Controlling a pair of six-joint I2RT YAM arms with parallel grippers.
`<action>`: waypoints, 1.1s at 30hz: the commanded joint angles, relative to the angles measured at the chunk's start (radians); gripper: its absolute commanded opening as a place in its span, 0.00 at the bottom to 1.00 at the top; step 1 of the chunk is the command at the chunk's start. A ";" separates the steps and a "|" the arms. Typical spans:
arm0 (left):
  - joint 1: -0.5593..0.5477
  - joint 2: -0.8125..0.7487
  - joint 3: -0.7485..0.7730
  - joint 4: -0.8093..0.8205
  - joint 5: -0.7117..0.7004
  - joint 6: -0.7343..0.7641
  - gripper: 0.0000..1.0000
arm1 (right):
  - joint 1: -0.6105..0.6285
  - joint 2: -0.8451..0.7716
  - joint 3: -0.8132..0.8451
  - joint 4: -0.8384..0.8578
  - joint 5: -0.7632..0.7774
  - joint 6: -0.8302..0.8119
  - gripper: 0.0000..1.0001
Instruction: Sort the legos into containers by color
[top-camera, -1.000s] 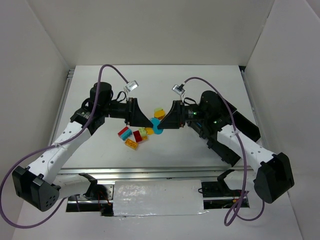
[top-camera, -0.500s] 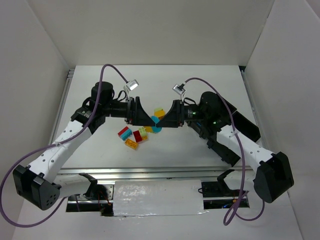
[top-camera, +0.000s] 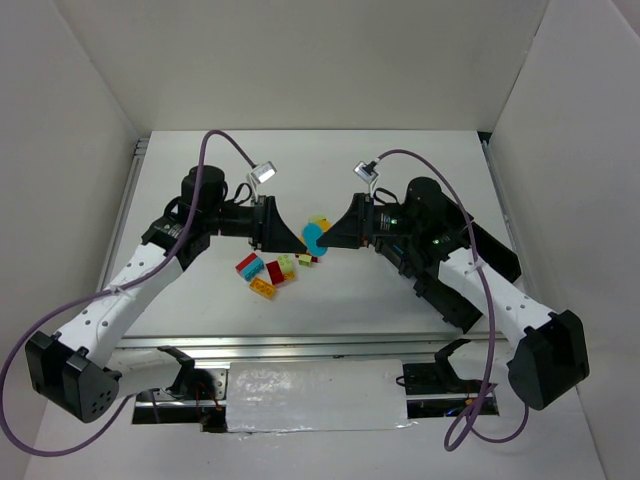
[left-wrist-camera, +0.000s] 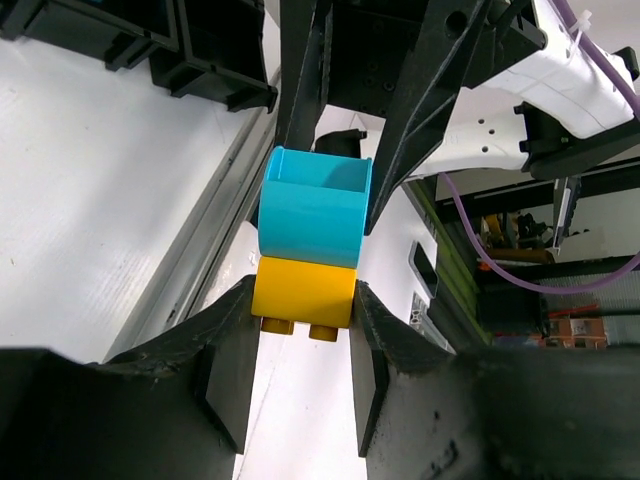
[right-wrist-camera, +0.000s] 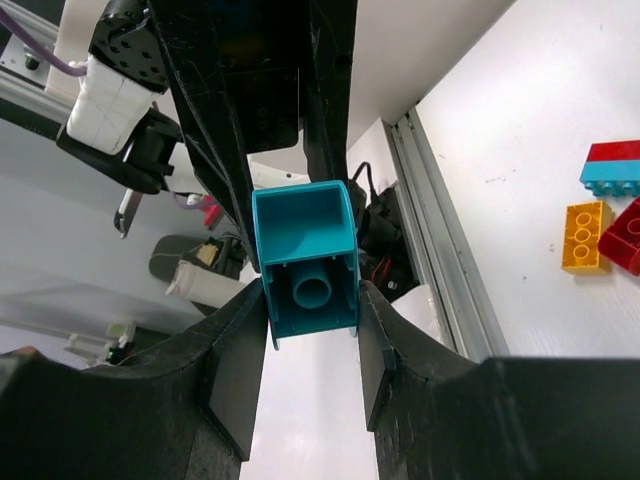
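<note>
Your left claw (left-wrist-camera: 302, 290) is clamped narrow on a yellow brick (left-wrist-camera: 300, 293), one finger on each side, its studs pointing toward the camera. A blue brick (left-wrist-camera: 312, 215) with a rounded face sits directly against the far side of that yellow one. Your right claw (right-wrist-camera: 310, 295) is pinched on the blue brick from the opposite side, its hollow underside and inner tube facing the right wrist camera.

From above, the two claws meet nose to nose over the middle of the table (top-camera: 380, 290), with the joined pair held between them. The loose bricks (top-camera: 277, 273), red, yellow, green and one red-on-blue, lie in a cluster just toward you and to the left. One more yellow and green piece (top-camera: 320, 222) lies just beyond the claws.
</note>
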 joint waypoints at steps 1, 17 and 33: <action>-0.006 0.001 0.036 0.037 0.045 0.026 0.02 | -0.007 -0.004 0.034 0.066 -0.030 0.033 0.00; -0.006 -0.023 0.068 -0.141 -0.017 0.163 0.00 | -0.401 -0.112 0.011 -0.611 0.591 -0.217 0.00; -0.006 0.036 0.123 -0.290 -0.169 0.214 0.00 | -0.401 0.136 0.160 -0.920 1.099 -0.250 0.57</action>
